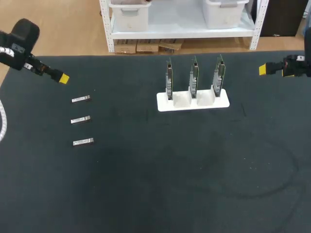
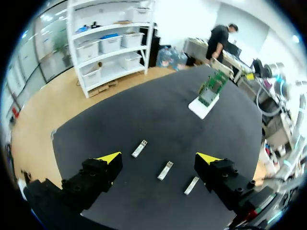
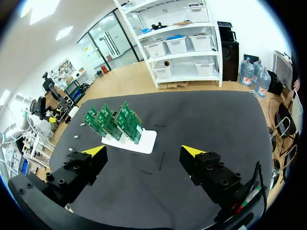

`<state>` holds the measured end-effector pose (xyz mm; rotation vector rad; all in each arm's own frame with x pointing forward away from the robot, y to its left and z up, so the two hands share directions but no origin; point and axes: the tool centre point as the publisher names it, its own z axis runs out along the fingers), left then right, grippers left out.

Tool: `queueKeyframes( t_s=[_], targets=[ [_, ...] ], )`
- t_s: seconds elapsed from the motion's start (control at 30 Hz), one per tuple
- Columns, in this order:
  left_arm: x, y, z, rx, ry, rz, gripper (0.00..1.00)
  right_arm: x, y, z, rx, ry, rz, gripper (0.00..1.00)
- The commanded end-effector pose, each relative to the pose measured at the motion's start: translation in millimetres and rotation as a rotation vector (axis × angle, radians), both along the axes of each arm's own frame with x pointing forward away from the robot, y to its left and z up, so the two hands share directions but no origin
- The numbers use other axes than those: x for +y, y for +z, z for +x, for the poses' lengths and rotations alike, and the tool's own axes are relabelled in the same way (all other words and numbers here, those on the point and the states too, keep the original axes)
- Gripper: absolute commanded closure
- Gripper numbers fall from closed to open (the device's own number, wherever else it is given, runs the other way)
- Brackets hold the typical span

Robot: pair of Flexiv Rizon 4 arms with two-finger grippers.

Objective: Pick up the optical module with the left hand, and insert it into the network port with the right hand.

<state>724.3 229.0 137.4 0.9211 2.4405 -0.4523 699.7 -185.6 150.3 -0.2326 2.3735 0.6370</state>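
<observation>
Nothing is done yet: three optical modules (image 2: 165, 170) lie unpicked just ahead of the open, empty left gripper (image 2: 158, 157), while the right gripper (image 3: 143, 151) (likewise open, empty) hangs well short of the network port boards (image 3: 117, 123).

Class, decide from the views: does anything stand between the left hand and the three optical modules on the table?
Nothing visible does. The open left hand hangs over the table, and only black tabletop shows between it and the optical modules.
</observation>
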Motion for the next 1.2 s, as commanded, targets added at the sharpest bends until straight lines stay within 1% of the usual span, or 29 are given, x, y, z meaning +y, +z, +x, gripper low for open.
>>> queueKeyframes(
  t_s=[0.03, 0.1, 0.13, 0.2, 0.23, 0.3, 0.33, 0.37, 0.43, 0.47, 0.5, 0.6, 0.67, 0.7, 0.77, 0.93, 1.0, 1.1, 1.2],
  targets=[
    [-7, -7.6, 25.1, 0.204, -0.345, 0.278, 0.00, 0, 0, 0.0, 0.000, 0.000, 0.000, 0.00],
    [-10, -12.7, 28.4, 0.222, -0.419, 0.302, 0.00, 0, 0, 0.0, 0.000, 0.000, 0.000, 0.00],
    [-13, -15.4, 28.6, 0.211, -0.465, 0.328, 0.00, 0, 0, 0.0, 0.000, 0.000, 0.000, 0.00],
    [-18, -20.9, 29.0, 0.210, -0.515, 0.361, 0.00, 0, 0, 0.0, 0.000, 0.000, 0.000, 0.00],
    [-20, -23.9, 29.4, 0.193, -0.525, 0.380, 0.00, 0, 0, 0.0, 0.000, 0.000, 0.000, 0.00],
    [-23, -31.0, 29.9, 0.209, -0.553, 0.411, 0.00, 0, 0, 0.0, 0.000, 0.000, 0.000, 0.00],
    [-24, -34.8, 29.5, 0.203, -0.567, 0.445, 0.00, 0, 0, 0.0, 0.000, 0.000, 0.000, 0.00],
    [-25, -38.5, 28.3, 0.210, -0.592, 0.452, 0.00, 0, 0, 0.0, 0.000, 0.000, 0.000, 0.00],
    [-26, -44.6, 27.7, 0.173, -0.591, 0.482, 0.00, 0, 0, 0.0, 0.000, 0.000, 0.000, 0.00],
    [-26, -47.7, 27.6, 0.176, -0.603, 0.490, 0.00, 0, 0, 0.0, 0.000, 0.000, 0.000, 0.00],
    [-25, -50.8, 26.9, 0.160, -0.608, 0.511, 0.00, 0, 0, 0.0, 0.000, 0.000, 0.000, 0.00],
    [-22, -59.1, 25.3, 0.155, -0.619, 0.551, 0.00, 0, 0, 0.0, 0.000, 0.000, 0.000, 0.00],
    [-20, -63.3, 24.4, 0.157, -0.630, 0.551, 0.00, 0, 0, 0.0, 0.000, 0.000, 0.000, 0.00],
    [-19, -66.0, 24.2, 0.158, -0.626, 0.571, 0.00, 0, 0, 0.0, 0.000, 0.000, 0.000, 0.00],
    [-16, -70.7, 25.0, 0.158, -0.614, 0.587, 0.00, 0, 0, 0.0, 0.000, 0.000, 0.000, 0.00],
    [-10, -80.4, 30.1, 0.147, -0.527, 0.599, 0.00, 0, 0, 0.0, 0.000, 0.000, 0.000, 0.00],
    [-8, -85.0, 30.9, 0.145, -0.503, 0.591, 0.00, 0, 0, 0.0, 0.000, 0.000, 0.000, 0.00],
    [-6, -91.1, 28.1, 0.143, -0.505, 0.604, 0.00, 0, 0, 0.0, 0.000, 0.000, 0.000, 0.00],
    [-7, -98.9, 22.2, 0.152, -0.534, 0.587, 0.00, 0, 0, 0.0, 0.000, 0.000, 0.000, 0.00]
  ],
)
